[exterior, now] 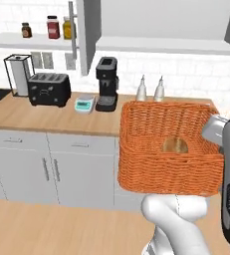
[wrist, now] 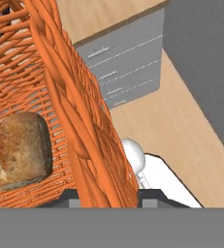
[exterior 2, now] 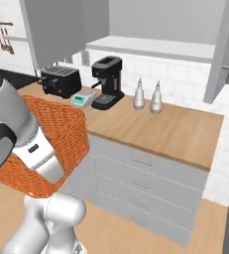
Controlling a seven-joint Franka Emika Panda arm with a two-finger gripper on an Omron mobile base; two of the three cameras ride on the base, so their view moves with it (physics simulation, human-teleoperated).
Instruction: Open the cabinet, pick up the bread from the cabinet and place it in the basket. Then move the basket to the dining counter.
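Your tool (wrist: pixel 106 196) was pinching the side wall of the basket (exterior: pixel 166 149), one finger on each face of the wicker, as the hand view showed. You had the basket lifted clear of the counter (exterior: pixel 52 117), hanging in the air in front of the grey drawers (exterior 2: pixel 141 178) and above the wooden floor (wrist: pixel 181 131). Inside the basket, the bread (wrist: pixel 16 150) lay on the woven bottom, close to the gripped wall. In the left base view the loaf showed low behind the basket's near side. Behind it, on the counter, stood a coffee machine (exterior: pixel 107 83), a toaster (exterior: pixel 49 89), a small scale (exterior: pixel 84 104) and two bottles (exterior: pixel 151 89). Above them the cabinet (exterior 2: pixel 61 27) stood with its door swung open.
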